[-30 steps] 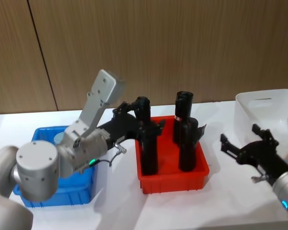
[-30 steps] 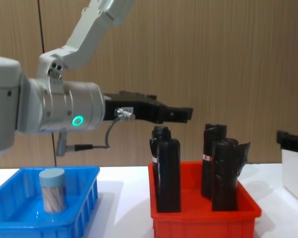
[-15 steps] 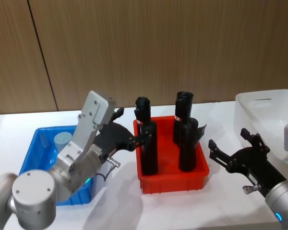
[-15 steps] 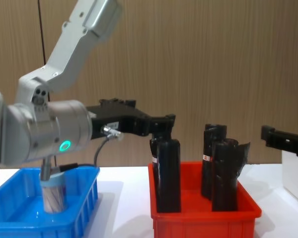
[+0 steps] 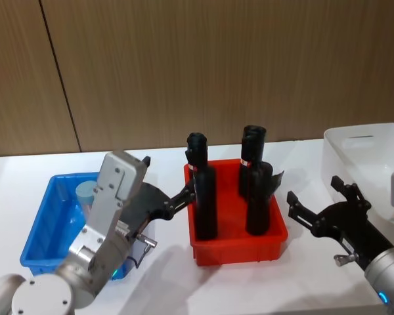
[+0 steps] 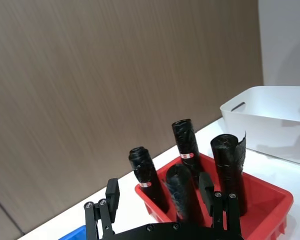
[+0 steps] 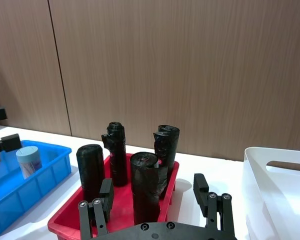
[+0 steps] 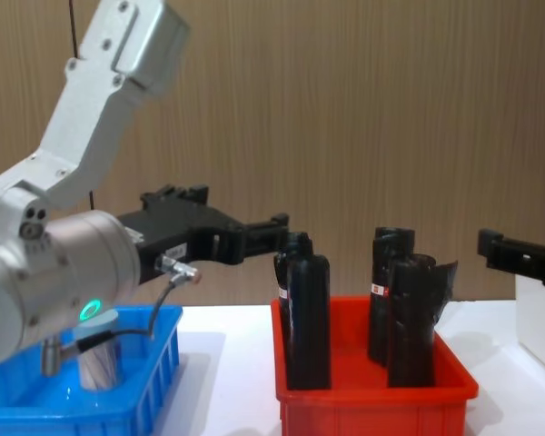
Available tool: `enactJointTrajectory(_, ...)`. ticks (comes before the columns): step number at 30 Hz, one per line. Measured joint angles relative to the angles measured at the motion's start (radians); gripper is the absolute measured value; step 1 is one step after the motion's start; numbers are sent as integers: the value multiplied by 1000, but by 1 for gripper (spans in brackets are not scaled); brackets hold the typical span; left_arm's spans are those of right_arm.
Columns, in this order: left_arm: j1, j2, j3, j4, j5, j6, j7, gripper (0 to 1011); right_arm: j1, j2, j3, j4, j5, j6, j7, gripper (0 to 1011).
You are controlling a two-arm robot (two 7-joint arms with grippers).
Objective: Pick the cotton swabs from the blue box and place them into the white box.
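One cotton swab jar [image 5: 85, 192] with a pale blue lid stands upright at the far end of the blue box [image 5: 43, 223], also seen from the right wrist as the jar [image 7: 28, 161] in the blue box [image 7: 10, 195]. In the chest view my left arm partly hides the jar [image 8: 98, 363]. My left gripper [image 5: 167, 180] hangs open and empty over the blue box's right edge, fingers toward the red bin. The white box [image 5: 364, 151] sits at the far right. My right gripper [image 5: 314, 191] hovers open and empty between the red bin and the white box.
A red bin [image 5: 240, 246] with several tall rolls of black plastic [image 5: 205, 197] stands in the middle, between the two boxes. A wooden wall closes off the back. Bare white table lies in front of the bins.
My left arm has drawn back from above the red bin toward the blue box, gripper still open. My right gripper shifted left toward the red bin, then held still.
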Motion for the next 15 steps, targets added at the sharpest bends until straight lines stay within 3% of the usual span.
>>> enactJointTrajectory(5,28,11,4,-24,3,-21,45,1004,0,0,0,0,0,0,0,1001)
enactJointTrajectory(15,39,15,5,-33,4,-29,62,1004,7,-1,2,12,1,0,10,1001)
